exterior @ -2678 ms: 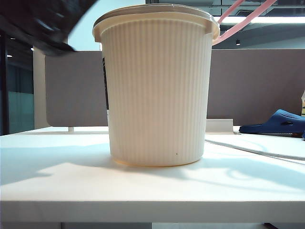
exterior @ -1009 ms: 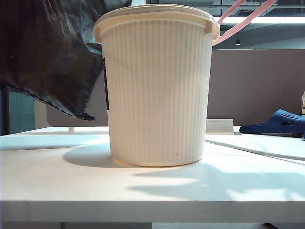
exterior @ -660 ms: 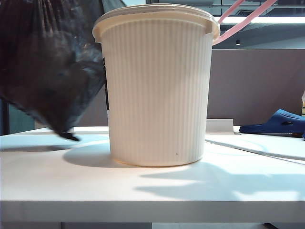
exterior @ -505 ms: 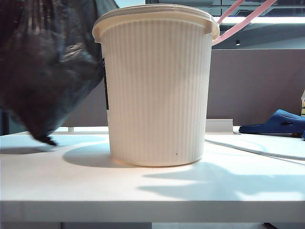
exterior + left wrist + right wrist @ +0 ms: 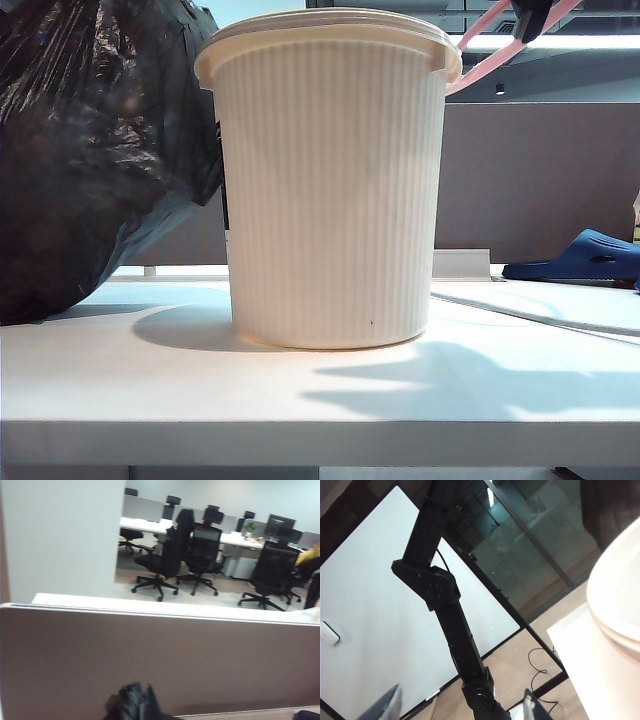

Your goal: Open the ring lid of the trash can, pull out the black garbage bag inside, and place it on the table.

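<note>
The cream ribbed trash can (image 5: pixel 335 190) stands mid-table. Its pink ring lid (image 5: pixel 487 62) is tipped up behind the right rim. The black garbage bag (image 5: pixel 95 170) hangs left of the can, its bottom resting on the table (image 5: pixel 330 400). My left gripper is above the exterior view. In the left wrist view only a bunched tuft of the bag (image 5: pixel 134 704) shows where the jaws meet, so the gripper is shut on it. My right gripper (image 5: pixel 462 707) is open and empty. A dark part of it (image 5: pixel 530 15) shows by the raised lid. The can's rim (image 5: pixel 620 590) is beside it.
A grey-brown partition panel (image 5: pixel 540 180) runs behind the table. A blue slipper (image 5: pixel 585 255) lies at the far right, and a pale cable (image 5: pixel 540 315) crosses the table near it. The left arm's black links (image 5: pixel 445 605) fill the middle of the right wrist view.
The black bag has come down and to the left, from hanging above the table to resting its bottom on it. A dark part of the right gripper has appeared by the raised lid.
</note>
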Controlling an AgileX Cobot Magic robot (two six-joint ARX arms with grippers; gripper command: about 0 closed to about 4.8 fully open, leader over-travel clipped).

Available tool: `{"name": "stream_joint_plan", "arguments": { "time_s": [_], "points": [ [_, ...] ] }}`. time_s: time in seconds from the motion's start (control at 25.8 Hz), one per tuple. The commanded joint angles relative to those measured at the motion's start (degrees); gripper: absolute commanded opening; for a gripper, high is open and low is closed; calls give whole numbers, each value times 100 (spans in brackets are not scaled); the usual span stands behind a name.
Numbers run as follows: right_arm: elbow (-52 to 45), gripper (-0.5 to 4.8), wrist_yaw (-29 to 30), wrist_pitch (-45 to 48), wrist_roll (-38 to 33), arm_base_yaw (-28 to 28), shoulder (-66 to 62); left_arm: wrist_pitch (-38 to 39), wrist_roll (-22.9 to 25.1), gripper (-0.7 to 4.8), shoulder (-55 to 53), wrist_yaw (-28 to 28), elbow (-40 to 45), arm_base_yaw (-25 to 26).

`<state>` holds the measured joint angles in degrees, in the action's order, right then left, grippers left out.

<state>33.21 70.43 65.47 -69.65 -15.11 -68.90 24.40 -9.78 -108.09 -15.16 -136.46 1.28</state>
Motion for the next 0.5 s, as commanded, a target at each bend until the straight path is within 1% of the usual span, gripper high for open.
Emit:
{"name": "stream_joint_plan", "arguments": {
  "time_s": [0.04,0.16,0.31,0.5],
  "points": [
    [-131,306,-114,85,83,-26,28,-116,101,-6,-114,-48,-17,-98],
    [-297,306,-129,85,116,-26,28,-52,109,-6,-210,-48,-15,-208],
    [-496,306,-131,94,118,-28,28,42,247,-6,-330,-22,-15,-354],
    [-713,306,-153,219,114,-28,28,151,256,-6,-452,-9,-7,-485]
  ]
}}
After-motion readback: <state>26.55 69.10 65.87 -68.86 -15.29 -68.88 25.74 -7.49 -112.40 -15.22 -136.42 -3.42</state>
